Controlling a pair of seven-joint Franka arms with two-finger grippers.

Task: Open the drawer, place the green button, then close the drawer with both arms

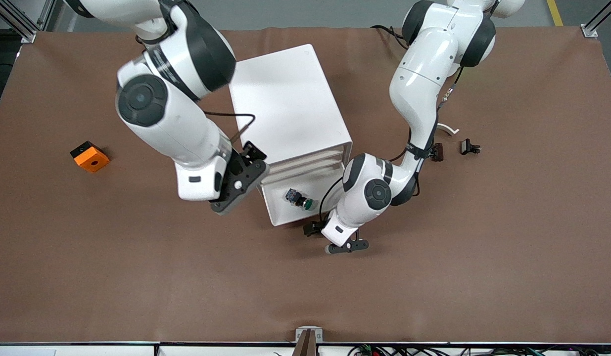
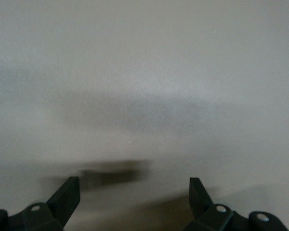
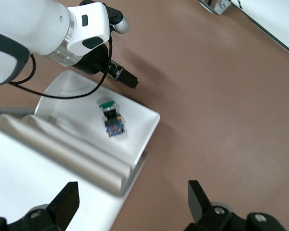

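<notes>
Lying on its side in the open drawer (image 1: 280,213), the button (image 1: 300,199) points its green cap toward the left arm; both grippers' fingers spread.

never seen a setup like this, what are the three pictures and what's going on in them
Two white robot arms work at a brown table. The wide picture looks down from across the table; the other two come from cameras on each arm's wrist. A white cabinet has its bottom drawer pulled open, with the green-capped button lying in it. The left gripper is low in front of the drawer, open and empty. The right gripper hangs beside the drawer, also open and empty. An orange block and small black clips lie on the table.
</notes>
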